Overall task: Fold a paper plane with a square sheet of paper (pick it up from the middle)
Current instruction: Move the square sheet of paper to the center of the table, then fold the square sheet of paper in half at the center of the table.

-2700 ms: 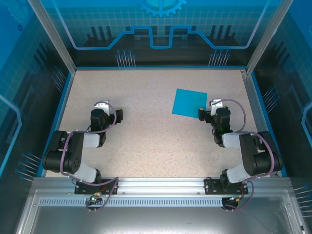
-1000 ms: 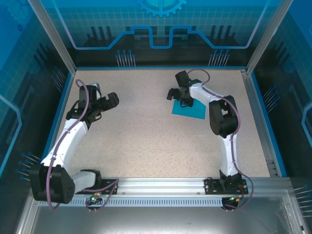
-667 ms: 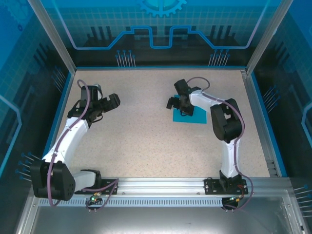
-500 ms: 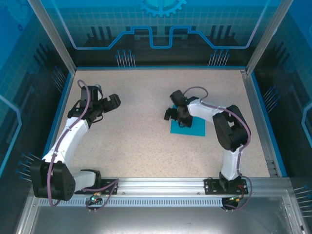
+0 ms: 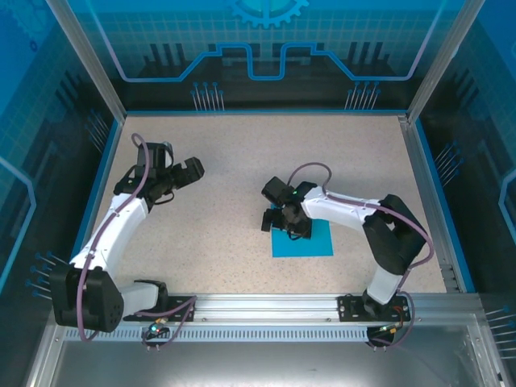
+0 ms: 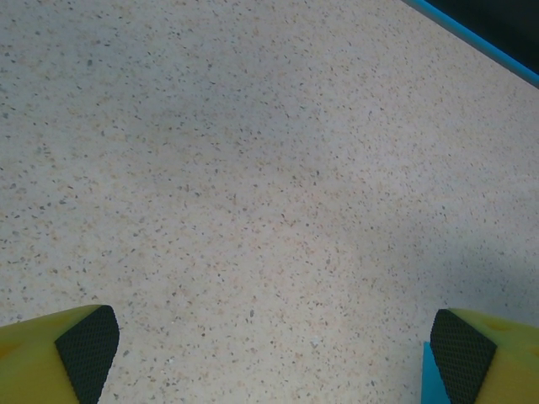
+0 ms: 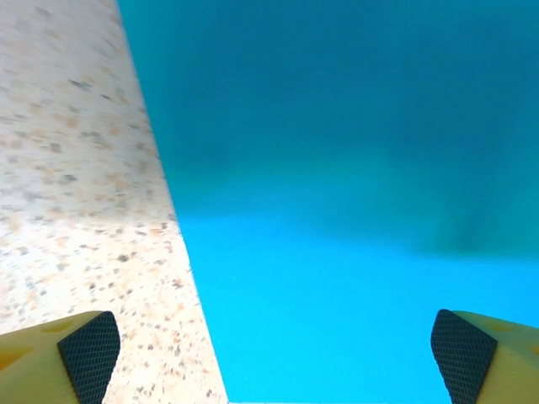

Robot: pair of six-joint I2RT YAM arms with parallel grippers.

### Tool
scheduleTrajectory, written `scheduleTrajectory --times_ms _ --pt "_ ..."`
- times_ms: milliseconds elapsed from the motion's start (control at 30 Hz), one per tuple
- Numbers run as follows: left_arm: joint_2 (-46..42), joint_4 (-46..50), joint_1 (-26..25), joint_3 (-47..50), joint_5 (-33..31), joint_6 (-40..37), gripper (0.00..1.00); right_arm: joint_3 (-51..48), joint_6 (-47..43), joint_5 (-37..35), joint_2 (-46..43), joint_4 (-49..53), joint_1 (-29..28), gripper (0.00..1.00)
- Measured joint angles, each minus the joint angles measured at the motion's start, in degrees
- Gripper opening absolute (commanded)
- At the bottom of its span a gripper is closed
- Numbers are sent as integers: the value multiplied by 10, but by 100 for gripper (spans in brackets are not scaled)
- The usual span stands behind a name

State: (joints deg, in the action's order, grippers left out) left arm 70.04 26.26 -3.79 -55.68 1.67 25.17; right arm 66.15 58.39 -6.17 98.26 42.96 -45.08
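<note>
The square sheet of paper (image 5: 305, 240) lies flat on the speckled table, near the middle and a little to the right. My right gripper (image 5: 285, 224) is down on its far left corner, hiding that corner from above. In the right wrist view the teal paper (image 7: 354, 210) lies close under the camera, its left edge running diagonally. The right gripper (image 7: 269, 366) is open, one fingertip over bare table and the other over the sheet. My left gripper (image 5: 185, 172) hovers at the far left, away from the paper. It is open (image 6: 269, 362) with bare table between its fingertips.
A blue rim (image 5: 103, 177) and glass walls enclose the speckled table (image 5: 226, 266). The blue rim (image 6: 480, 42) also crosses the top right of the left wrist view. The metal rail (image 5: 266, 310) carrying both arm bases runs along the near edge.
The right arm reached out to the paper at the back right and slid it toward the front middle. The left arm unfolded to the far left, then edged slightly right.
</note>
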Motion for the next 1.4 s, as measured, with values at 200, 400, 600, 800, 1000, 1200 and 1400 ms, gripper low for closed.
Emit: scheduleTrajectory --times_ms 200,400,600,800,1000,1200,1400 --pt "7 7 -7 -5 5 0 98 33 -81 -13 -25 47 56 100" --pt "28 12 -8 -13 8 0 98 74 -141 -22 52 92 76 99" --pt "47 18 -8 -17 12 0 98 94 -165 -19 106 102 78 100" --pt "61 20 -8 -23 12 0 99 94 -169 -6 128 101 88 99" --pt "74 21 -8 -25 12 0 98 94 -169 3 144 99 90 99" --pt "82 27 -8 -31 12 0 99 94 -169 15 150 95 92 96" --pt "83 33 -8 -31 12 0 98 91 -167 21 150 91 94 92"
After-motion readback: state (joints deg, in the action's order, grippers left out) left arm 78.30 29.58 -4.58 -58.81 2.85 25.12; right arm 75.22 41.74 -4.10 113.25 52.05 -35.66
